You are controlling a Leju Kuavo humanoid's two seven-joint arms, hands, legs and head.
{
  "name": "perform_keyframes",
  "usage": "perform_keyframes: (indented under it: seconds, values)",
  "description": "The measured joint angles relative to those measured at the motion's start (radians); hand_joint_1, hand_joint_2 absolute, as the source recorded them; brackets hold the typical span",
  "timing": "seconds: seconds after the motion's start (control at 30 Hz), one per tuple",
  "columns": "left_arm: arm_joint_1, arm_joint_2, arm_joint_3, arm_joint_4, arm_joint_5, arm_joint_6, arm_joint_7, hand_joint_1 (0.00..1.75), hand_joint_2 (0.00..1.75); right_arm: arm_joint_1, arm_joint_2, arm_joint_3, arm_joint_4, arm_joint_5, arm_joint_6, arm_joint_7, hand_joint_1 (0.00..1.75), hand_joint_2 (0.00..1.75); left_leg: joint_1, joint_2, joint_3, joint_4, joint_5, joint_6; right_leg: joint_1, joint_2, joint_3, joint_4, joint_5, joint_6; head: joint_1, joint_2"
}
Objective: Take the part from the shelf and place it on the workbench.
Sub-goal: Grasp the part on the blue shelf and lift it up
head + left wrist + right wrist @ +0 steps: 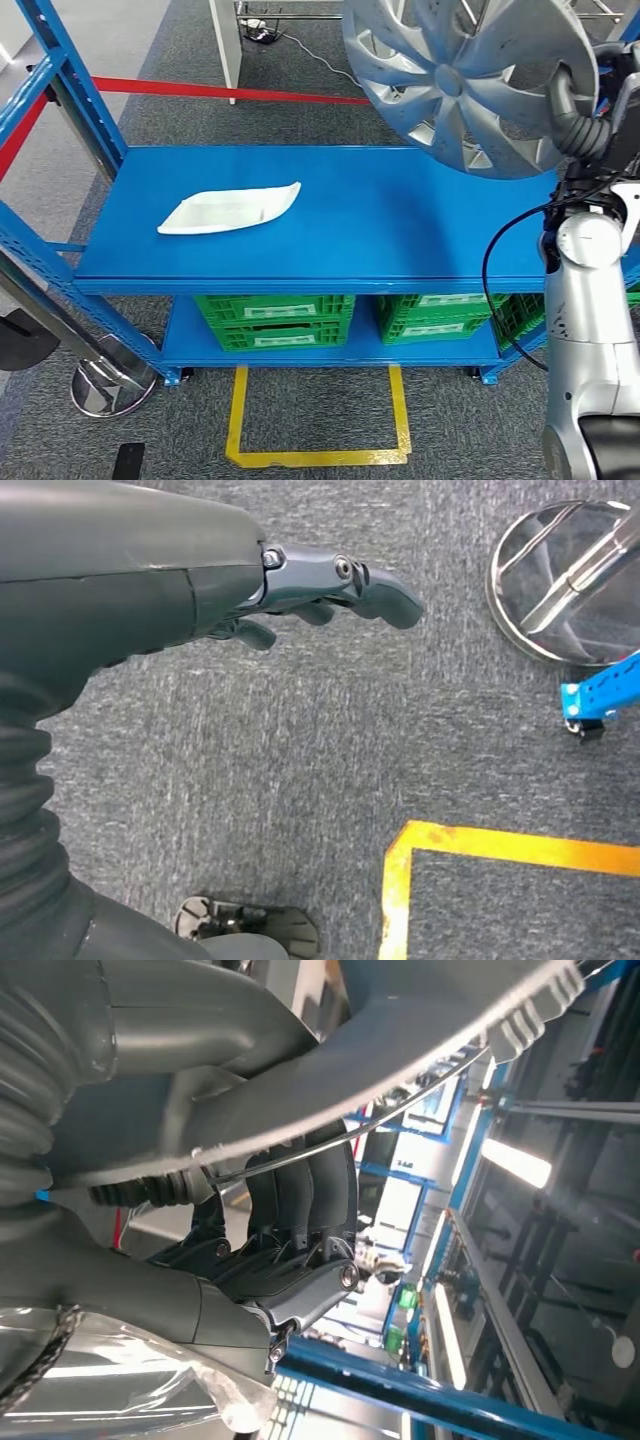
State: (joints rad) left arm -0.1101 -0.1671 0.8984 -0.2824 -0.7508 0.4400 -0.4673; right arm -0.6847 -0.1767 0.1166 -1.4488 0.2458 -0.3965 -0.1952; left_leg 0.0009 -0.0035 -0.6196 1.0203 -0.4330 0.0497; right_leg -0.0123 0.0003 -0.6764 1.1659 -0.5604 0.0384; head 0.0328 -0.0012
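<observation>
Hubcap (468, 80) up off shelf (362, 215) w/ right robot hand (577, 120) gripping rim; left robot hand (332, 585) loose, empty. Surface drop pending.

Blue shelf (392, 215): white tray (229, 209) lying on top deck, left of middle. Green crates (273, 320) on lower deck.

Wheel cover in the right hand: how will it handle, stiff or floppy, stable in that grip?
The wheel cover looks stiff and light: thin spoked silver shell. Right hand holds it at the rim only, so it may swing or twist. On edge it would likely roll.
</observation>
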Motion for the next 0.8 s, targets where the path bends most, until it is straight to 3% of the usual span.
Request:
perform_keyframes:
  seconds: [0.07, 0.1, 0.13, 0.2, 0.27, 0.33, 0.4, 0.43, 0.5, 0.57, 0.6, 0.63, 0.67, 0.73, 0.8]
  values:
    - [0.000, -0.002, 0.004, 0.000, 0.004, 0.000, 0.000, 0.00, 1.75, 0.009, 0.000, -0.001, -0.001, -0.014, 0.006, 0.001, 1.75, 1.75, -0.001, 0.000, -0.007, 0.000, 0.006, 0.002, -0.001, 0.000, -0.039, 0.114, -0.050, 0.006, 0.000, 0.000]
    - [0.001, -0.003, 0.006, 0.000, 0.006, 0.000, 0.000, 0.00, 1.75, 0.015, 0.000, -0.001, -0.001, -0.017, 0.007, 0.001, 1.75, 1.75, -0.001, 0.000, -0.011, 0.000, 0.009, 0.001, -0.001, 0.000, -0.040, 0.132, -0.050, 0.008, 0.000, 0.000]
    - [0.000, -0.003, 0.008, 0.000, 0.007, 0.000, 0.000, 0.00, 1.75, 0.020, 0.000, -0.001, -0.001, -0.018, 0.007, 0.000, 1.75, 1.75, 0.000, 0.000, -0.014, 0.001, 0.013, 0.000, -0.002, -0.001, -0.023, 0.110, -0.033, 0.009, 0.001, 0.000]
    - [0.000, -0.004, 0.011, 0.000, 0.009, -0.001, 0.000, 0.00, 1.75, 0.024, 0.000, 0.000, 0.000, -0.017, 0.007, -0.001, 1.75, 1.75, 0.000, 0.000, -0.020, 0.002, 0.019, -0.006, -0.003, -0.002, 0.057, -0.023, 0.020, 0.008, 0.000, 0.000]
    - [-0.001, -0.004, 0.015, 0.000, 0.010, 0.000, 0.000, 0.00, 1.75, 0.026, 0.000, 0.000, 0.001, -0.017, 0.008, -0.003, 1.75, 1.75, -0.003, 0.000, -0.027, 0.005, 0.027, -0.016, -0.002, -0.001, 0.123, -0.132, 0.047, 0.003, 0.000, 0.000]
    - [-0.001, -0.004, 0.018, 0.000, 0.011, 0.000, 0.000, 0.00, 1.75, 0.028, 0.000, 0.001, 0.003, -0.016, 0.008, -0.005, 1.75, 1.75, -0.006, -0.001, -0.034, 0.006, 0.038, -0.026, 0.002, 0.002, 0.132, -0.151, 0.052, -0.005, 0.000, 0.000]
    - [-0.001, -0.003, 0.021, 0.000, 0.012, 0.000, 0.000, 0.00, 1.75, 0.030, 0.000, 0.001, 0.006, -0.015, 0.008, -0.005, 1.75, 1.75, -0.006, -0.002, -0.040, 0.010, 0.037, -0.037, 0.000, 0.001, 0.123, -0.153, 0.061, -0.019, 0.000, 0.000]
    - [-0.001, -0.003, 0.022, 0.000, 0.012, 0.000, 0.000, 0.00, 1.75, 0.031, 0.000, 0.002, 0.006, -0.015, 0.008, -0.006, 1.75, 1.75, -0.005, -0.002, -0.048, 0.027, 0.018, -0.043, -0.002, -0.001, 0.117, -0.154, 0.068, -0.028, -0.002, 0.000]
    - [-0.001, -0.002, 0.024, 0.000, 0.014, 0.000, 0.000, 0.00, 1.75, 0.031, 0.000, 0.002, 0.007, -0.015, 0.009, -0.006, 1.75, 1.75, -0.001, -0.001, -0.081, 0.125, -0.063, -0.055, -0.005, -0.004, 0.101, -0.155, 0.083, -0.042, -0.005, 0.000]
    - [0.000, -0.003, 0.024, 0.000, 0.015, 0.000, 0.001, 0.00, 1.75, 0.033, 0.000, 0.003, 0.008, -0.015, 0.009, -0.007, 1.75, 1.75, 0.001, -0.001, -0.116, 0.259, -0.140, -0.062, -0.004, -0.005, 0.083, -0.155, 0.097, -0.045, -0.006, 0.000]
    - [0.000, -0.003, 0.024, 0.000, 0.015, 0.000, 0.001, 0.00, 1.75, 0.034, 0.000, 0.003, 0.009, -0.015, 0.009, -0.007, 1.75, 1.75, 0.002, -0.001, -0.117, 0.295, -0.153, -0.063, -0.003, -0.005, 0.074, -0.154, 0.103, -0.045, -0.005, 0.000]
    - [-0.001, -0.004, 0.024, 0.000, 0.015, 0.000, 0.001, 0.00, 1.75, 0.036, 0.000, 0.003, 0.010, -0.015, 0.009, -0.007, 1.75, 1.75, 0.002, -0.001, -0.100, 0.292, -0.147, -0.061, -0.002, -0.004, 0.066, -0.154, 0.110, -0.044, -0.006, 0.000]
    - [-0.001, -0.004, 0.024, 0.000, 0.015, 0.000, 0.001, 0.00, 1.75, 0.037, 0.000, 0.003, 0.010, -0.014, 0.009, -0.007, 1.75, 1.75, 0.002, -0.001, -0.064, 0.250, -0.126, -0.057, -0.001, -0.004, 0.058, -0.154, 0.116, -0.042, -0.006, 0.000]
    - [-0.003, -0.002, 0.024, 0.000, 0.015, 0.001, 0.001, 0.00, 1.75, 0.038, 0.000, 0.004, 0.010, -0.014, 0.009, -0.007, 1.75, 1.75, -0.002, -0.001, 0.035, 0.103, -0.086, -0.043, 0.002, -0.003, 0.046, -0.153, 0.128, -0.037, -0.006, 0.000]
    - [-0.005, -0.001, 0.024, 0.000, 0.015, 0.003, 0.000, 0.00, 1.75, 0.037, 0.000, 0.004, 0.010, -0.013, 0.009, -0.007, 1.75, 1.75, -0.007, -0.002, 0.092, 0.004, -0.076, -0.030, 0.002, -0.004, 0.039, -0.153, 0.140, -0.026, -0.005, 0.000]
